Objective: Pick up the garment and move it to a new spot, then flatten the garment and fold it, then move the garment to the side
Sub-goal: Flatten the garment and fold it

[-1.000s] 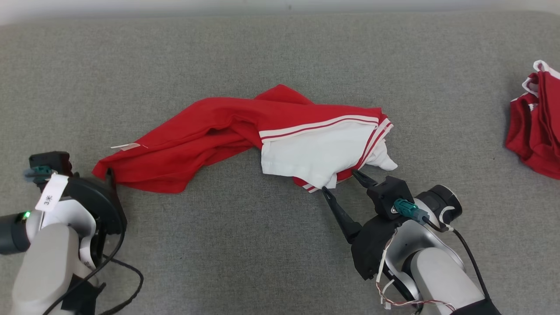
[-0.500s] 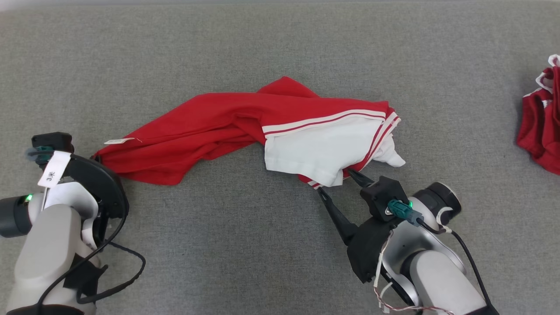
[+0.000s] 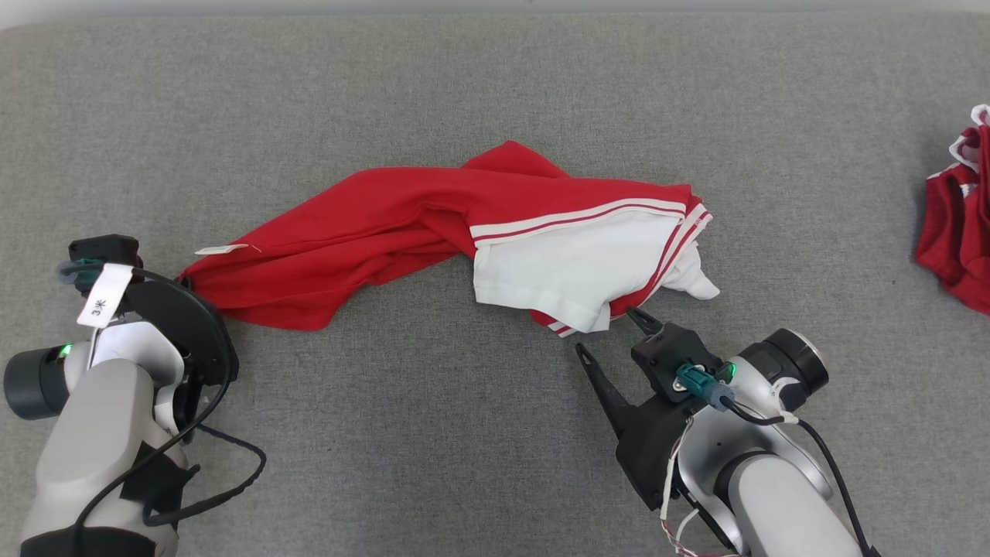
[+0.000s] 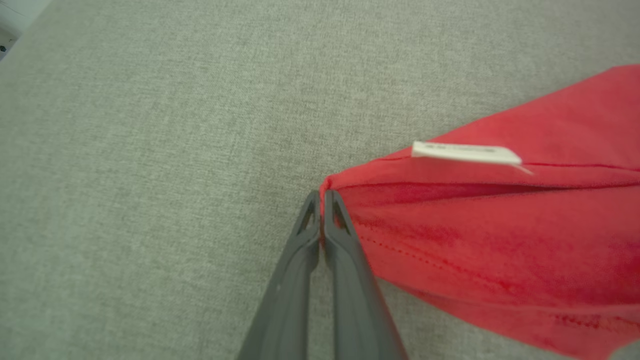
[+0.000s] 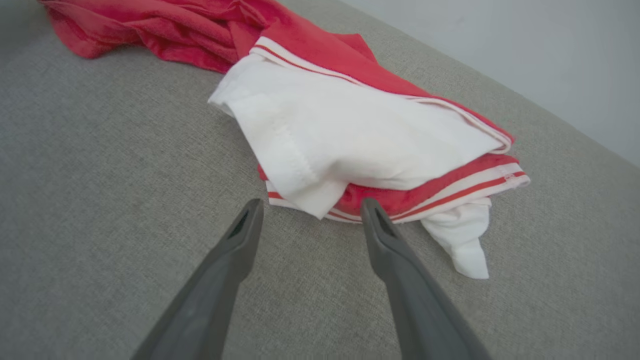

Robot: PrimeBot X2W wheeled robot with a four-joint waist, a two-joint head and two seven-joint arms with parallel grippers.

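Garment [image 3: 371, 224], red with a white panel [image 3: 557, 267] and striped trim, lies crumpled in a long band across the middle of the grey upholstered surface [image 3: 495, 85]. A separate heap of red clothing [image 3: 959, 240] sits well apart at the robot's right edge. Left gripper [image 4: 320, 200]: fingers pressed together on the garment's pointed red corner, near a white sewn-in label [image 4: 465, 152]. Right gripper [image 3: 607, 331]: fingers spread and holding nothing, with the tips just short of the striped hem [image 5: 450, 192] beneath the white panel.

Judged step: flattening, with one end anchored and the other not yet taken. To do it well, the right fingers should slide in low and close on the hem's outer corner alone, not on the stacked white and red layers above it. Both arms should then draw apart along the band's length, low over the surface, so that the twist at mid-length opens rather than tightens. A grip through several layers would likely carry the folds along.
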